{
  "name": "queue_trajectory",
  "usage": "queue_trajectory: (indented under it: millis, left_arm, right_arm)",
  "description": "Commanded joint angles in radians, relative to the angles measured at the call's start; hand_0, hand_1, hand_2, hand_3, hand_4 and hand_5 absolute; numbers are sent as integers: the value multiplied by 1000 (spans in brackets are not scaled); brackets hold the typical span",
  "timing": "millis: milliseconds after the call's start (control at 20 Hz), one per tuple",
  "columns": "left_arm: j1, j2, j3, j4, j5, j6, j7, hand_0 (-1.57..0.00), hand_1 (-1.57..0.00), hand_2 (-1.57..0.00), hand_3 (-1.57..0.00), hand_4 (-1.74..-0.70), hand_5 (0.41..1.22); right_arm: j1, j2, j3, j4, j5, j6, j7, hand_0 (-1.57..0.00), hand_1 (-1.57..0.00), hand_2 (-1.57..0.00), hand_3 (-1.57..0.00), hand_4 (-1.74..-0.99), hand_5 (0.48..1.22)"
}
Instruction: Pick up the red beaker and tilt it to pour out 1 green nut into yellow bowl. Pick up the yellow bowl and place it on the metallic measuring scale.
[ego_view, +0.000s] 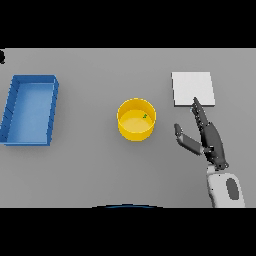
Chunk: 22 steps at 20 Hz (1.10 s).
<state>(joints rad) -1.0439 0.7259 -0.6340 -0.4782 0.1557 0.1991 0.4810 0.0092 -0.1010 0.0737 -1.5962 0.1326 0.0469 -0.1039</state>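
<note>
The yellow bowl (136, 120) stands upright near the middle of the table, with a small green nut (145, 116) inside it by the right wall. The metallic measuring scale (193, 89) is a pale flat square at the back right. My right hand (209, 136) is open to the right of the bowl, apart from it, with straight fingers pointing up toward the scale's front edge and the thumb spread toward the bowl. No red beaker shows. My left hand is out of view but for a small black part at the back left edge.
A blue rectangular tray (11, 111) lies at the far left of the grey table, well away from the bowl.
</note>
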Motion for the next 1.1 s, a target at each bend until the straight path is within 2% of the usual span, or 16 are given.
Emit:
queue_trajectory:
  millis: [0,100,200,250,350,400,500,550,650,700,750,850,950,1050]
  left_arm:
    - [36,19,-10,-62,7,28,19,-1571,-1571,-1571,-1478,-1740,1221]
    - [104,59,-19,-172,35,73,47,-1571,-1571,-1571,-1415,-1740,1221]
    - [154,82,-40,-265,55,112,87,-1571,-1571,-1571,-1361,-1739,1221]
    - [183,103,-44,-318,68,134,99,-1571,-1571,-1571,-1340,-1738,1221]
    - [214,119,-56,-380,89,188,126,-1571,-1571,-1571,-1319,-1737,1146]
    - [230,128,-61,-399,103,195,120,-1571,-1571,-1571,-1369,-1682,1106]
    - [258,141,-82,-447,132,209,114,-1571,-1571,-1571,-1442,-1588,962]
    - [270,146,-96,-472,145,218,120,-1571,-1571,-1571,-1273,-1502,896]
    - [288,168,-107,-521,162,192,128,-1571,-1571,-1571,-935,-1253,810]
    - [305,168,-102,-547,183,175,103,-1571,-1520,-1410,-852,-1135,779]
    - [318,183,-85,-577,217,150,92,-1437,-1291,-1163,-715,-1046,757]
    - [327,205,-70,-616,257,98,75,-982,-830,-747,-464,-922,716]
    - [325,214,-78,-627,263,55,76,-628,-531,-478,-297,-851,688]
    - [319,216,-104,-640,247,35,114,-402,-340,-305,-189,-807,667]
  right_arm:
    - [0,5,7,5,11,-5,-3,1,1,1,1,-1307,714]
    - [7,-3,4,-1,7,0,-9,1,1,1,1,-1309,720]
    - [-3,-10,-5,9,11,-7,9,1,1,1,1,-1323,724]
    - [2,-5,-1,10,12,-8,-2,1,1,1,1,-1327,724]
    - [9,6,12,-3,13,-4,-1,1,1,1,1,-1335,725]
    - [5,6,13,-5,14,-4,1,1,1,1,1,-1336,727]
    - [1,1,11,-4,23,-12,4,1,1,1,1,-1326,728]
    - [10,3,16,-9,27,-12,-9,1,1,1,1,-1326,730]
    - [0,-3,8,-1,18,-7,8,1,1,1,1,-1327,730]
    - [-4,0,7,6,17,-9,5,1,1,1,1,-1325,731]
    - [-16,1,9,10,23,-12,9,1,1,1,1,-1320,731]
    - [-7,5,9,2,20,-16,7,1,1,1,1,-1321,727]
    - [-5,-2,6,2,22,-16,15,1,1,1,1,-1321,725]
    - [1,-6,4,0,16,-9,3,1,1,1,1,-1316,724]
